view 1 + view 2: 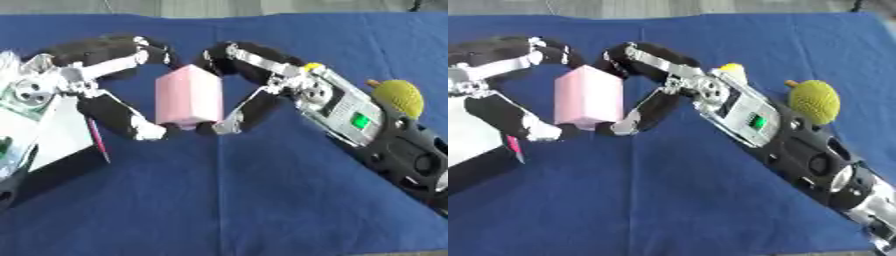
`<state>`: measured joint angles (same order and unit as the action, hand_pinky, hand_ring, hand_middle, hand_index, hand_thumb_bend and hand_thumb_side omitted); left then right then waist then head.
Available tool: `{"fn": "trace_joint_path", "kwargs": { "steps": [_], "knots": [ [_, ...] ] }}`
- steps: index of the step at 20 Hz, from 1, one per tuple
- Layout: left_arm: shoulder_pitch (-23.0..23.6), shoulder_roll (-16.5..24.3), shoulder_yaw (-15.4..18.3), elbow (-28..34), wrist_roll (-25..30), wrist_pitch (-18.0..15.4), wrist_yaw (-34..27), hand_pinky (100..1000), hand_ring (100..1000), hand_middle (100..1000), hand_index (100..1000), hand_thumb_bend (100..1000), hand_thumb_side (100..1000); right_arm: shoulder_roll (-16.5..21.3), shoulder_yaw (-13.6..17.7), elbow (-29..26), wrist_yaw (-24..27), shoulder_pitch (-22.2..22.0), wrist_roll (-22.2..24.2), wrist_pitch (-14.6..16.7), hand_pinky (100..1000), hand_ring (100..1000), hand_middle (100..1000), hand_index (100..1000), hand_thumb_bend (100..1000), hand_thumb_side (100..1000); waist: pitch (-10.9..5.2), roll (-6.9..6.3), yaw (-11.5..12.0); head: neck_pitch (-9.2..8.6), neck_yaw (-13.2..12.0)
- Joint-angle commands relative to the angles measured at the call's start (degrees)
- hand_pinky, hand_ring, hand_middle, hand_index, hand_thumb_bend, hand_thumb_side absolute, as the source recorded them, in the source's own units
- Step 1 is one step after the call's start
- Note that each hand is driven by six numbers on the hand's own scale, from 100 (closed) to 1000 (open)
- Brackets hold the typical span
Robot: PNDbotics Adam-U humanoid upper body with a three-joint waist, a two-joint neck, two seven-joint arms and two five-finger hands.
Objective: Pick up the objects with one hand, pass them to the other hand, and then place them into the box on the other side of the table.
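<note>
Pink block: a pale-pink cube-shaped block with a flat top (188, 97) stands upright between the two hands, lower end well above the blue cloth-covered desk (262, 200)
Left robot hand (105, 95): curled round the block's left side; fingertips at its top and base
Right robot hand (254, 85): curled round the block's right side, likewise grasping
Yellow bumpy ball (814, 101): just beyond the right forearm, near the desk's right edge
White box (52, 135): under the left wrist, at the desk's left edge
Open room: bare cloth below both hands
</note>
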<state>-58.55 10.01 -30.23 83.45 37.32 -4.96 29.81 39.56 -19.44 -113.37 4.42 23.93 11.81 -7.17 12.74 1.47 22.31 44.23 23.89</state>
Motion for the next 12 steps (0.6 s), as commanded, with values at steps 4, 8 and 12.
{"fn": "trace_joint_path", "kwargs": {
  "steps": [4,8,12],
  "knots": [
    [-1.17,-0.08,0.52,0.25,-3.47,1.95,-1.62,971,904,717,752,100,339,0.64,-0.17,-1.23,-0.44,0.79,1.13,-0.49,673,580,468,604,105,100,0.1,-0.5,-0.13,-0.11,-0.04],
    [-1.27,-0.08,0.24,0.79,-5.74,3.38,-3.79,933,840,616,636,100,316,0.68,-0.23,-1.23,-0.92,0.74,1.43,-0.87,688,597,486,623,145,100,0.12,-0.48,-0.17,-0.11,-0.05],
    [-1.32,0.02,0.01,1.22,-6.89,4.4,-5.36,896,794,557,543,100,274,0.64,-0.22,-1.23,-1.31,0.66,1.49,-0.85,701,615,505,644,277,100,0.14,-0.45,-0.19,-0.11,-0.06]
  ]
}}
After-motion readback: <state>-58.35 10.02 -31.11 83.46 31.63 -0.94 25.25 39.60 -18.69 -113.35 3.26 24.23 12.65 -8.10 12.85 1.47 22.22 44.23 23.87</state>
